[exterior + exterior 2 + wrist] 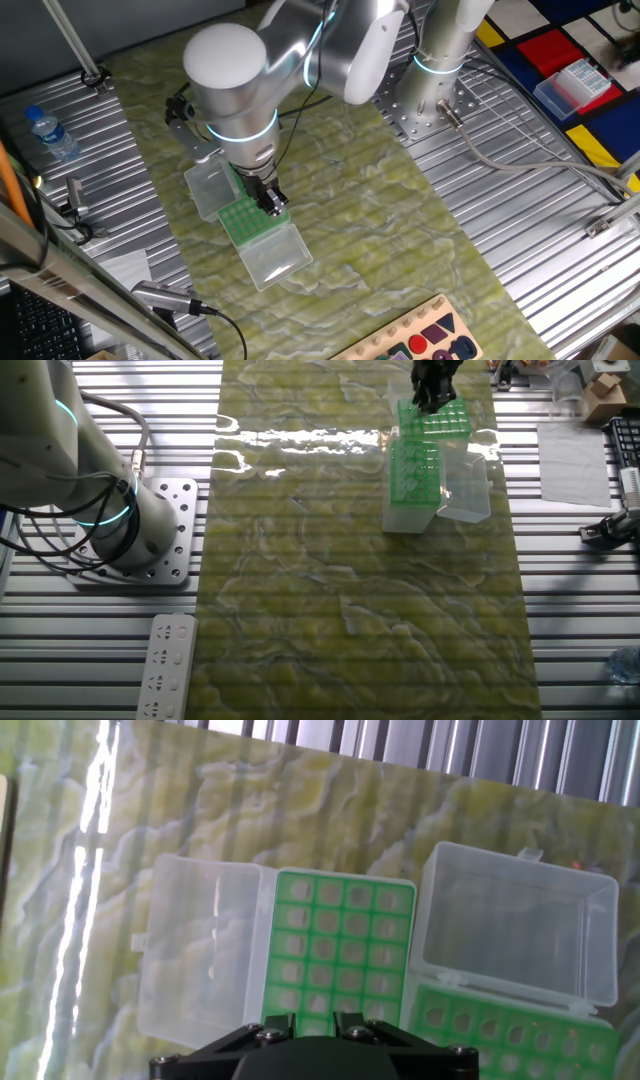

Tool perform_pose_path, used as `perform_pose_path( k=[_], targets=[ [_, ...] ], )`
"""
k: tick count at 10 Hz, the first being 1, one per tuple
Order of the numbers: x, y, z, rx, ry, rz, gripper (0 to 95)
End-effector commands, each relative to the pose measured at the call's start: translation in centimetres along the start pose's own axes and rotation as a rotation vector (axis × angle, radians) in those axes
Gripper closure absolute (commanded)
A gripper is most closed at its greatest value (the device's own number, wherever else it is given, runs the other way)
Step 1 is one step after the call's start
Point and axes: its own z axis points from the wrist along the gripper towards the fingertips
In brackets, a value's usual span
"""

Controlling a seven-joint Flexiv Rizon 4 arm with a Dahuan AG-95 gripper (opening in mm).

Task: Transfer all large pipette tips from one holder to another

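We count two green racks (340,955) on the bench (400,250), each with a clear hinged lid (195,955) folded open beside it. The hand (272,200) hangs just over one rack; we cannot tell how far its fingers stand apart. The hand view shows the grid of wells, where the open holes appear as pale dots. Both fixed views show a water bottle (50,133).

My arm (300,50) reaches in from the upper right of one fixed view, wrist bent straight down. My pincer (272,200) points at the desk, its dark fingers (432,390) drawn close together; any grip is hidden.
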Motion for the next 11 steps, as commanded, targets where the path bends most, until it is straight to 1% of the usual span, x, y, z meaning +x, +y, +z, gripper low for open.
perform_pose_path(
  k=[1,3,4,5,7,8,9,11],
  targets=[
    [-0.1,0.0,0.0,0.002,0.002,0.012,95.0],
    [0.0,0.0,0.0,0.002,0.001,0.016,95.0],
    [-0.1,0.0,-0.2,0.001,0.006,0.017,95.0],
    [-0.1,0.1,-0.8,0.0,0.008,0.015,95.0],
    [-0.1,0.3,-1.5,-0.002,0.008,0.01,95.0],
    [-0.2,0.4,-2.3,0.0,0.008,0.004,95.0],
    [-0.3,0.5,-2.9,0.0,0.009,0.002,95.0],
    [-0.6,0.4,-4.6,-0.006,0.013,-0.008,95.0]
  ],
)
